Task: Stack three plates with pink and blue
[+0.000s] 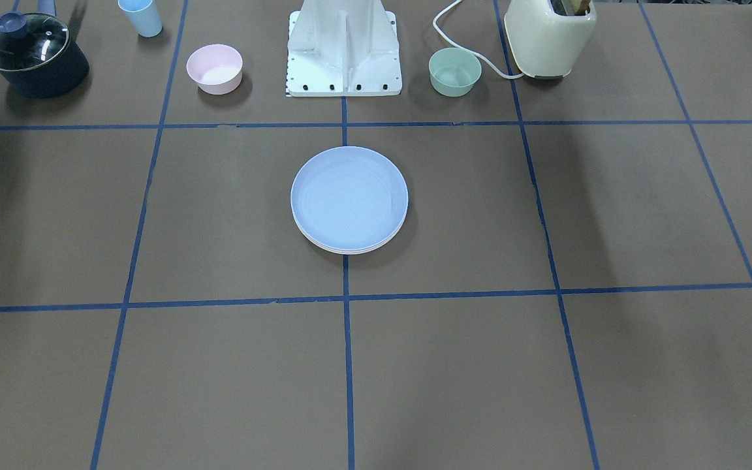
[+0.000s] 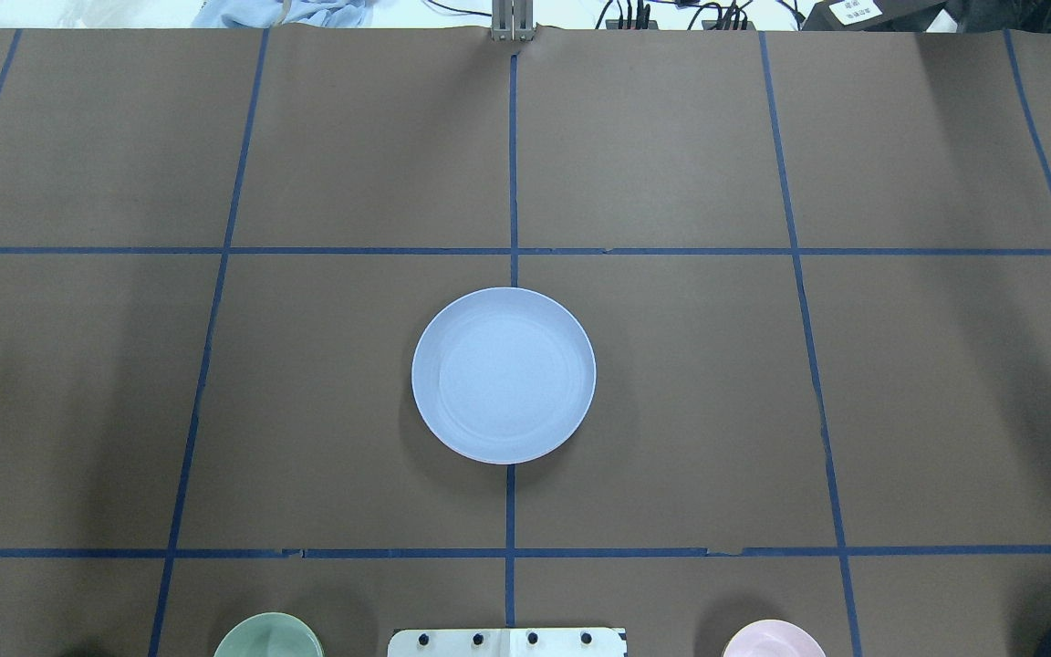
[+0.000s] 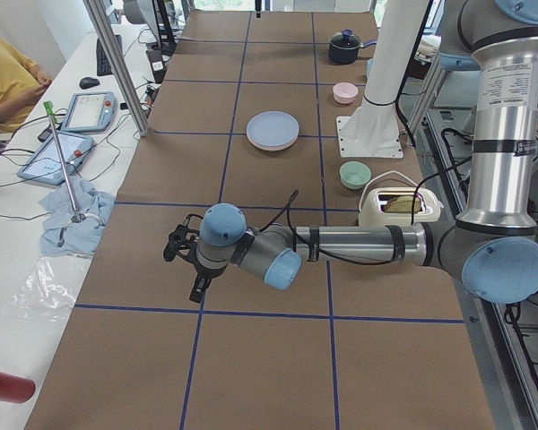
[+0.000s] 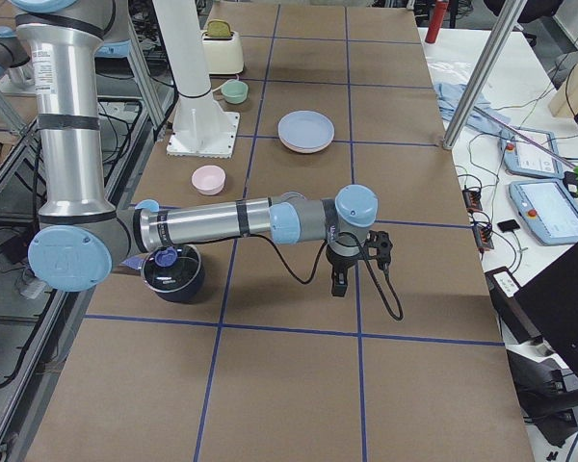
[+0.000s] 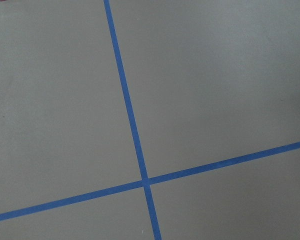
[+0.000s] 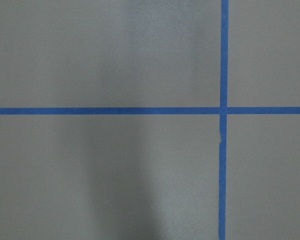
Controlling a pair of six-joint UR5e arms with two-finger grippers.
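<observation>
At the table's centre sits the stack, the blue plate on top. Under its near edge the front view shows two pale rims, pink and cream I think, though the colours are too faint to swear to. By my judgement the stacking is done, so the step in hand is only to leave it well: I would keep both arms wide of the middle, make no sweep across it, and check that the lower rims sit square under the blue one rather than pushed off to a side. My left gripper and right gripper hang over bare table, well apart from the plates, no plate in either — their jaws stand wide apart. A white label beyond the far edge and the print on my left arm are too small to read.
</observation>
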